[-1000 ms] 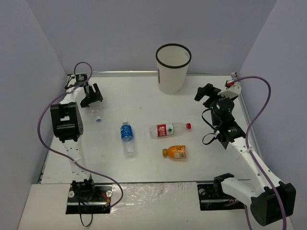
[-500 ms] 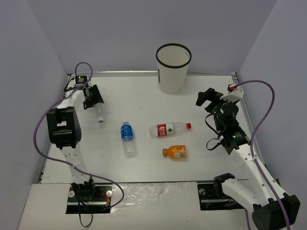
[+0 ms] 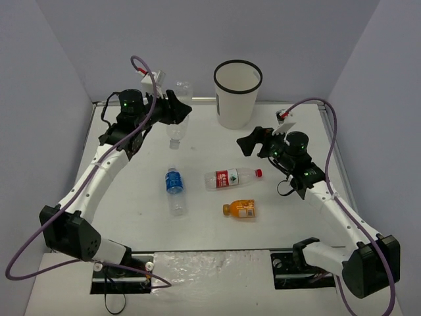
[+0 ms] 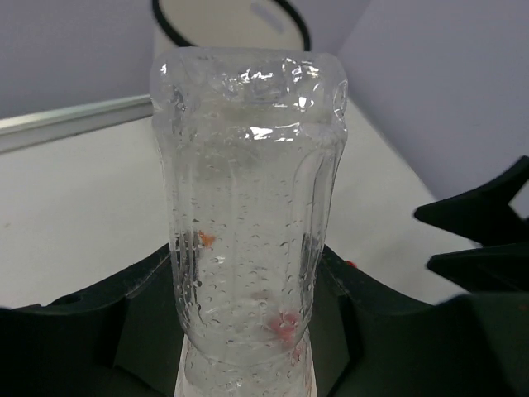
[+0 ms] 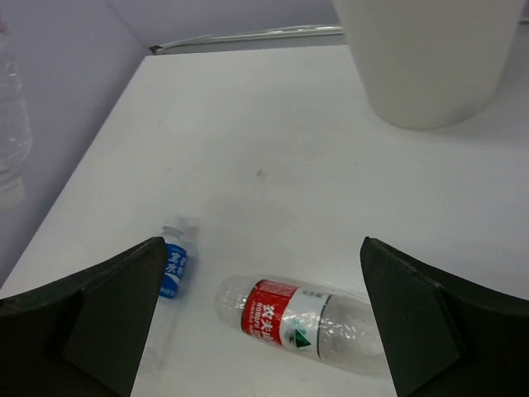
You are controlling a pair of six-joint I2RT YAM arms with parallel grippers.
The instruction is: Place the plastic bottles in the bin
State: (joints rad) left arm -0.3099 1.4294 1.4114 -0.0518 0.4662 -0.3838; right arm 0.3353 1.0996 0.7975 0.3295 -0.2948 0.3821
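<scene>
Presently my left pincer is clamped on the plain clear bottle, held above the desk, left of the bin. My right pincer gapes wide above the red-label bottle; the blue-label bottle and orange bottle lie nearby. Held bottle: ribbed, beaded with droplets.

White table with bin, blue-label bottle, red-label bottle, orange bottle.

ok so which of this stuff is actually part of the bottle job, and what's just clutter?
Job: plain clear bottle, held in left tool; blue-label bottle; red-label bottle; orange bottle; bin.
Not job: purple cables.
</scene>
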